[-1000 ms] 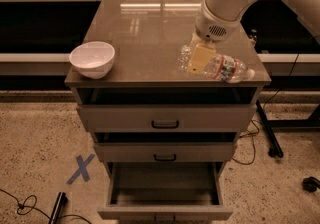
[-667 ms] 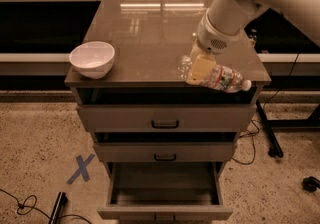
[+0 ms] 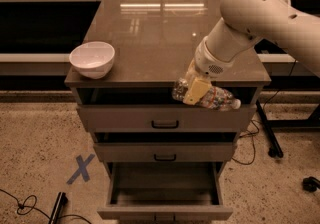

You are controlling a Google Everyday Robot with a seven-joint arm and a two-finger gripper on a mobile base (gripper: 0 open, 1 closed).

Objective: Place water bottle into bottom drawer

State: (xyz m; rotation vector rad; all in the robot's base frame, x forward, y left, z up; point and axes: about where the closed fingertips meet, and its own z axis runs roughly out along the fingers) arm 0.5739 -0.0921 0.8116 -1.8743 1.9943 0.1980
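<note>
My gripper point(image 3: 196, 89) is shut on the water bottle point(image 3: 215, 98), a clear crinkled bottle held sideways with its white cap pointing right. It hangs in the air just past the front edge of the cabinet top, in front of the top drawer. The bottom drawer point(image 3: 165, 212) is pulled open far below, and its inside shows nothing in it. My white arm reaches in from the upper right.
A white bowl point(image 3: 92, 59) sits at the left front corner of the cabinet top point(image 3: 150, 33). The top drawer point(image 3: 125, 118) and middle drawer point(image 3: 125, 152) are slightly open. A blue X point(image 3: 81, 168) and cables mark the floor at left; a stand leg is at right.
My gripper has carried the water bottle from above the cabinet top's right front forward and down, past the front edge. The bowl and drawers have not moved.
</note>
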